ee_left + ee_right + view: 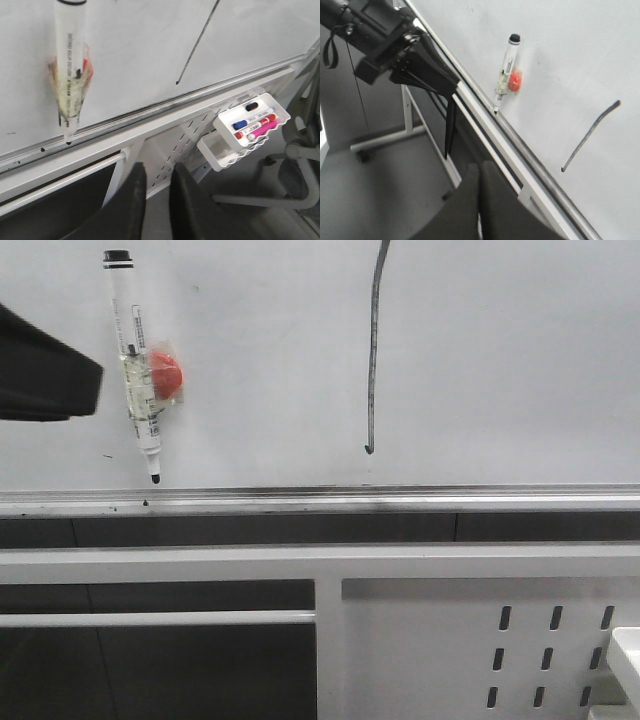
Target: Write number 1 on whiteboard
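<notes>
— Both grippers sit low and near: left gripper (156,200) with a narrow gap between its fingers, right gripper (479,200) pressed together. Neither holds anything.

— And the marker (136,365)?

— Upper left of the front view, stuck to the whiteboard (500,360) by a red magnet (166,375), upright, tip down near the rail (400,498).

— So the 1 (373,350)?

— Right of the marker, centre top, long axis vertical, hook at its foot just above the rail. Looks finished, I'd say.

— Which arm's nearer the marker?

— Left, judging by the dark shape at the left edge.

— Counts?

— One stroke, one marker on the board, one magnet, four in the tray (280,120).
</notes>
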{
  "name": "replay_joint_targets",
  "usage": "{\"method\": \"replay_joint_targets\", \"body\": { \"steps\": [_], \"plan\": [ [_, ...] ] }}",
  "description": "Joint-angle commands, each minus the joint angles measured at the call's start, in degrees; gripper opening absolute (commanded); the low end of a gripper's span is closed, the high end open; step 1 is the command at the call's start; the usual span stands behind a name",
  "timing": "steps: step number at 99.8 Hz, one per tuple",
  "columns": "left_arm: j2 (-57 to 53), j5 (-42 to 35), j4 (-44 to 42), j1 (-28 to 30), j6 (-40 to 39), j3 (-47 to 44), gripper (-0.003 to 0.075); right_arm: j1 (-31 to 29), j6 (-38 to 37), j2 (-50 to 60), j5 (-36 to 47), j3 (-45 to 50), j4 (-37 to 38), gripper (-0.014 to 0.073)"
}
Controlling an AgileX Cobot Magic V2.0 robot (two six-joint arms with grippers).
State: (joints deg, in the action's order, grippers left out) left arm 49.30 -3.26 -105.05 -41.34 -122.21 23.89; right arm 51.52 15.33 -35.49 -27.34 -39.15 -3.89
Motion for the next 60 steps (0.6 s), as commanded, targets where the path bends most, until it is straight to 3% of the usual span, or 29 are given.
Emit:
{"method": "replay_joint_targets", "body": {
  "steps": [1, 34, 60],
  "plan": [
    [-4.6, -0.3, -0.1, 0.1, 0.3, -0.6, -0.0020, -0.4, 0.0, 5.1, 7.3, 2.6, 0.8, -0.0069],
    [-14.5, 0.5, -0.1, 0.1, 3.9, -4.9, -0.0020, -0.4, 0.0, 21.1, 18.4, 20.8, -0.7, -0.0069],
    [-14.7, -1.3, -0.1, 0.1, 4.7, -4.9, -0.0020, -0.4, 0.0, 22.0, 17.6, 27.7, -0.7, -0.0069]
  ]
}}
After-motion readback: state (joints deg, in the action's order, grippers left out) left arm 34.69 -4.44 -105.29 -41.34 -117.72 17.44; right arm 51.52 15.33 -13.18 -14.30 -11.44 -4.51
